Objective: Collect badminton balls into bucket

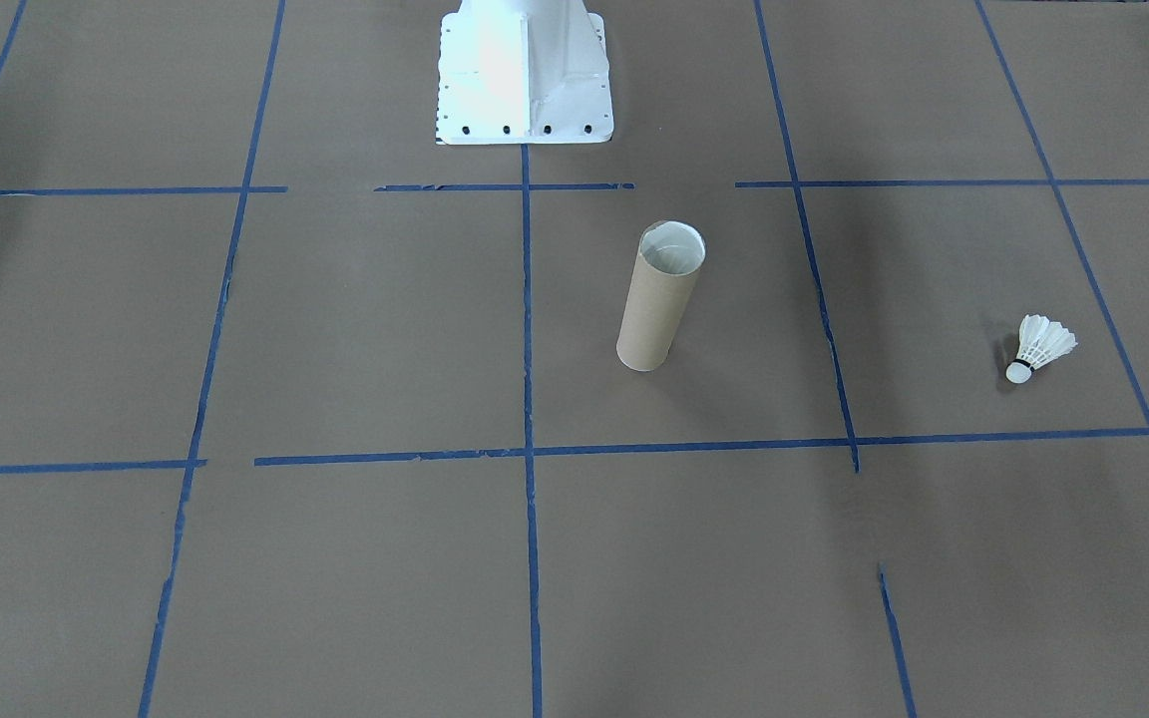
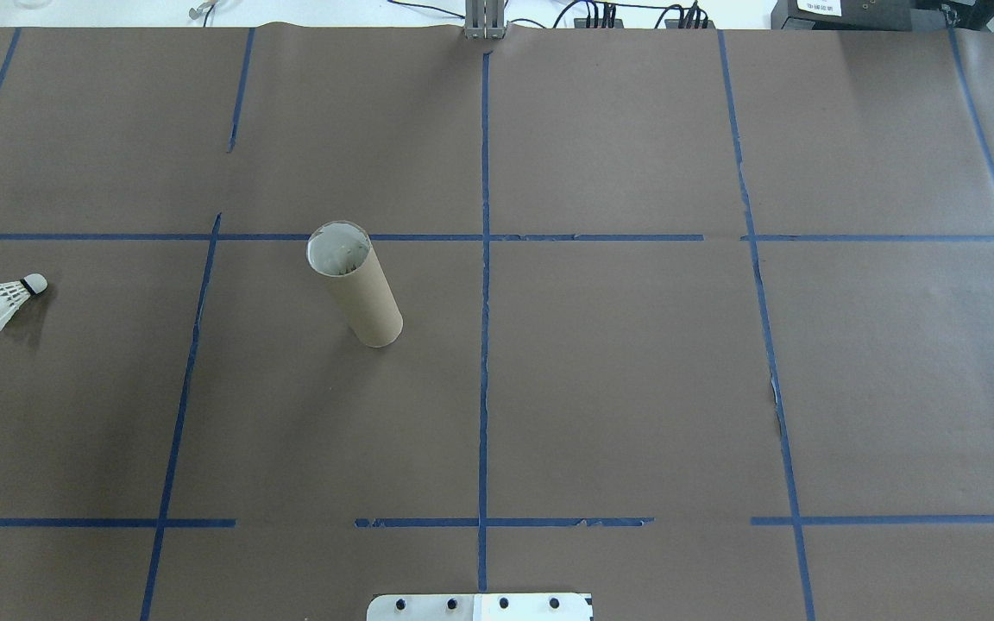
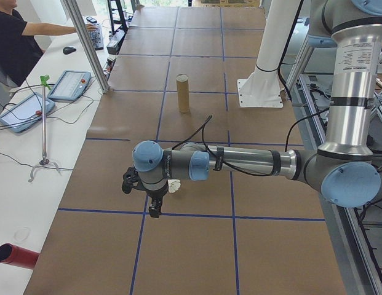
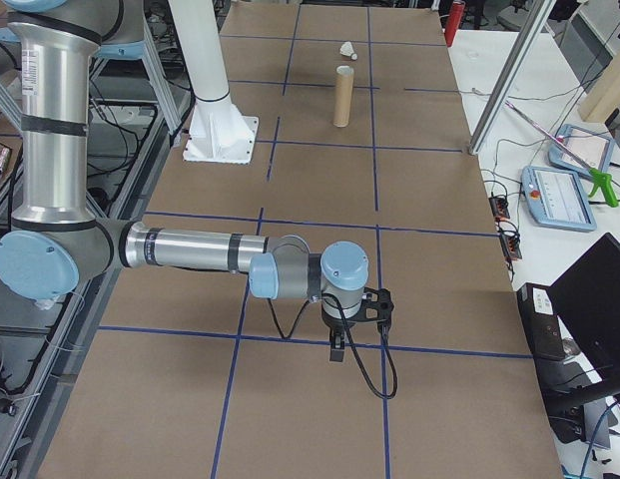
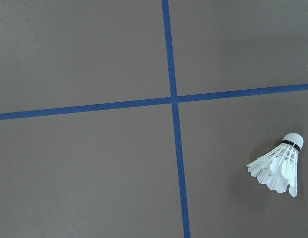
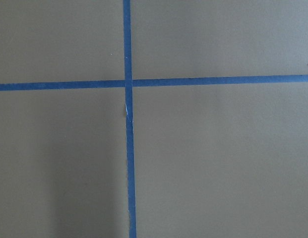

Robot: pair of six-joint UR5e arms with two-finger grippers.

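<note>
The left gripper (image 3: 155,209) hangs over the counter (image 2: 618,388), and the white shuttlecock (image 3: 174,186) lies on its side just beside it, not touching. The right gripper (image 4: 336,347) hangs far away at the other end. I cannot tell if either gripper is open or closed. The brown cardboard tube (image 2: 355,285) stands upright, well apart from the shuttlecock.

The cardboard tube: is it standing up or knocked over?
Upright. The cardboard tube stands on end, its open mouth facing up; the side views show it vertical.
</note>
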